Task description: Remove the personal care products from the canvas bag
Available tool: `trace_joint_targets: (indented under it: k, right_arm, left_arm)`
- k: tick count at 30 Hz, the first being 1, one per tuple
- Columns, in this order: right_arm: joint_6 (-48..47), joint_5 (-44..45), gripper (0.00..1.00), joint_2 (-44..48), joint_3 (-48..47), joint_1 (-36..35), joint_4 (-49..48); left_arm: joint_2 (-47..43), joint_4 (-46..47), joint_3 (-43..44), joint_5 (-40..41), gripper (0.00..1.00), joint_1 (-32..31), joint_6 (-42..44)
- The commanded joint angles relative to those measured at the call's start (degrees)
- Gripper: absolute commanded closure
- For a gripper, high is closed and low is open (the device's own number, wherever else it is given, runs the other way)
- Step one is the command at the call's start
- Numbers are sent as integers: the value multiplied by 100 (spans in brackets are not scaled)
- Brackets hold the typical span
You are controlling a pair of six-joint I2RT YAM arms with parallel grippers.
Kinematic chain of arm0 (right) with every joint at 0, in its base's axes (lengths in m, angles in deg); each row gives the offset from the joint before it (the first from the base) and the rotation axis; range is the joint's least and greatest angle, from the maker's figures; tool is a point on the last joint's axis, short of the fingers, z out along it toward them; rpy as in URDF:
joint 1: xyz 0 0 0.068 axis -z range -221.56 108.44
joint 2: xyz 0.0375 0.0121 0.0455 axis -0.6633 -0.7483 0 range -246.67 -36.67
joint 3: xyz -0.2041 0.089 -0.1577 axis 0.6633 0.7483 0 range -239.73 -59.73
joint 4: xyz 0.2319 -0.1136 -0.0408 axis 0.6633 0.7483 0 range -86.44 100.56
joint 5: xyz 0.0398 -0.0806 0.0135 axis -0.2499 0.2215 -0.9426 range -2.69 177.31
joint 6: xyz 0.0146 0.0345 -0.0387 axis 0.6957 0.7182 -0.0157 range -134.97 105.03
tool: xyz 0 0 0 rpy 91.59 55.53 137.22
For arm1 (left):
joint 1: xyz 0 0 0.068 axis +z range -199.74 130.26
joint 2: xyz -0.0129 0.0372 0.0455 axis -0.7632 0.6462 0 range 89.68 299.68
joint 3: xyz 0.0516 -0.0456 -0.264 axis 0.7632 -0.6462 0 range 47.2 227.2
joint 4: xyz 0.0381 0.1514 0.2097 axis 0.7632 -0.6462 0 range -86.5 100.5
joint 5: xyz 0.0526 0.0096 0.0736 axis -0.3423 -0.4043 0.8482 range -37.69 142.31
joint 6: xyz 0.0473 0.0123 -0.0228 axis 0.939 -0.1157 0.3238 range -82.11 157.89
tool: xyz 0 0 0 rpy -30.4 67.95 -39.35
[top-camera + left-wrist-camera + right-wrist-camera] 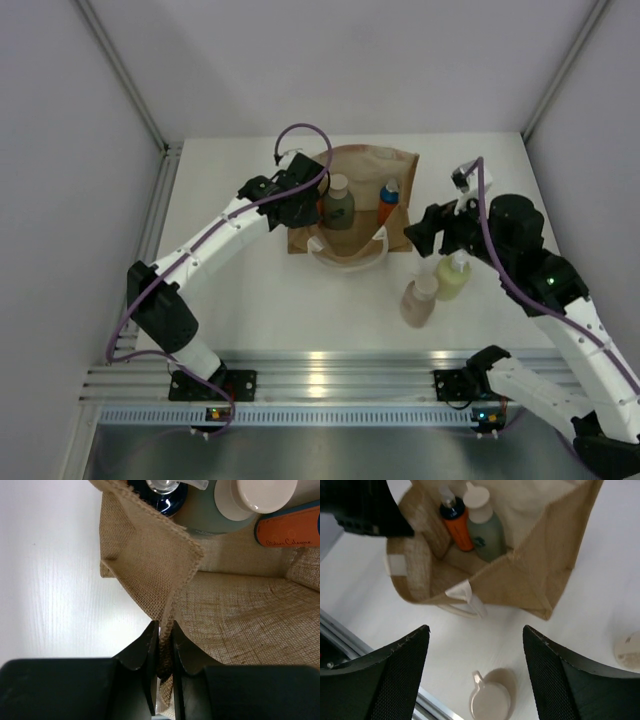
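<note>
tan canvas bag (372,160) sits near the middle of the far edge of the white table (260,300), mouth up, long axis running left to right. inside, a dark green bottle (338,211) and an orange bottle (386,209) stand caps up. a yellow-green bottle (451,281) and a pinkish-beige bottle (417,304) stand upright nearer the right edge. left tool (162,630) pinches the bag's rim; right tool (475,628) hangs wide and empty. pale grey walls (60,150) enclose the table.

Tan-brown, coarsely woven all over the canvas bag (405,165), with white looped handles (345,262). Within it, an orange bottle (386,212) capped dark blue and a dark green bottle (338,212) capped cream. On the plain white worktop (280,300), a yellow-green bottle (452,277) and a pinkish-beige bottle (418,302), both pale-topped. Purple cables (302,126).
</note>
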Motion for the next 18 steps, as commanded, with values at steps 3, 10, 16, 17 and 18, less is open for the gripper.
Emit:
trace_joint_targets:
  k: [3, 10, 16, 17, 18]
  right_arm:
    - [-7, -441, 27, -1331, -1438, -21, -472]
    - [-183, -915, 25, -2370, -2126, -29, -973]
    - [-183, -942, 24, -3012, -2355, -38, -1298]
    - [-192, -942, 24, -3100, -2364, -29, -1351]
    - [-201, -951, 24, -3284, -2451, -29, -1395]
  left_arm:
    - [-178, -145, -383, 303, 100, 35, -679]
    - [-178, -136, -401, 163, 100, 36, -803]
    - [-46, -127, -375, 31, 100, 36, -838]
    - [-46, -127, -384, 31, 100, 36, -838]
    - [-29, -127, -366, 40, 100, 36, -821]
